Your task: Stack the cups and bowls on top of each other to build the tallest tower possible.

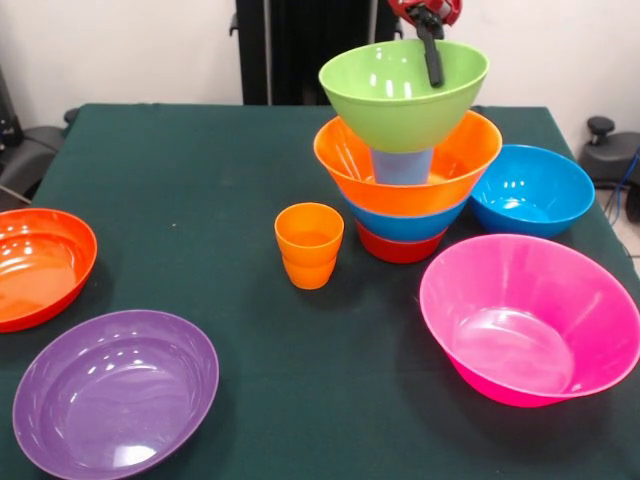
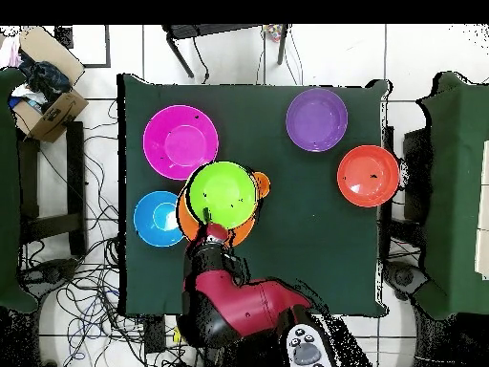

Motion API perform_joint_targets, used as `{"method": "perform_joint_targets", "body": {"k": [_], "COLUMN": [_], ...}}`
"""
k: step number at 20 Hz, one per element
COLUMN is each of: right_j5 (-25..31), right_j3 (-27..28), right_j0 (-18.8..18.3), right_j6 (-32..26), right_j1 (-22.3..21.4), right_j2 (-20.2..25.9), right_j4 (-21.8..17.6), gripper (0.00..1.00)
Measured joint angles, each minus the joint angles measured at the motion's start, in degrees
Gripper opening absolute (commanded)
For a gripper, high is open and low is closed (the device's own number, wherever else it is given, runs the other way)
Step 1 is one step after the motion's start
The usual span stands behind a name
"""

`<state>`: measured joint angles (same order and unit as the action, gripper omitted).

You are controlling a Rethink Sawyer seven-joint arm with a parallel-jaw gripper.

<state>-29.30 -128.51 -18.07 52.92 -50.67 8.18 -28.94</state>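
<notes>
The tower stands right of centre: a red-orange bowl (image 1: 398, 248) at the bottom, a blue bowl (image 1: 405, 225), an orange bowl (image 1: 470, 165), and a light blue cup (image 1: 402, 167) standing in it. A lime green bowl (image 1: 400, 100) (image 2: 223, 194) sits slightly tilted on the cup. My gripper (image 1: 432, 50) (image 2: 216, 234) comes down from above and is shut on the lime bowl's far rim, with one black finger inside the bowl. An orange cup stands just left of the tower.
On the green table (image 1: 180, 180) are a loose blue bowl (image 1: 530, 190) (image 2: 158, 218) right of the tower, a large pink bowl (image 1: 530, 320) (image 2: 180, 141) front right, a purple bowl (image 1: 115, 390) (image 2: 316, 119) front left and a red-orange bowl (image 1: 40, 265) (image 2: 368, 176) at the left edge.
</notes>
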Motion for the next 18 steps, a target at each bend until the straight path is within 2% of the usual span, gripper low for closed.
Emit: {"method": "perform_joint_targets", "body": {"k": [18], "right_j5": [0.0], "right_j3": [0.0], "right_j0": [-0.6], "right_j6": [0.0], "right_j1": [0.0], "right_j2": [-0.2], "right_j4": [0.0], "gripper": [0.0]}}
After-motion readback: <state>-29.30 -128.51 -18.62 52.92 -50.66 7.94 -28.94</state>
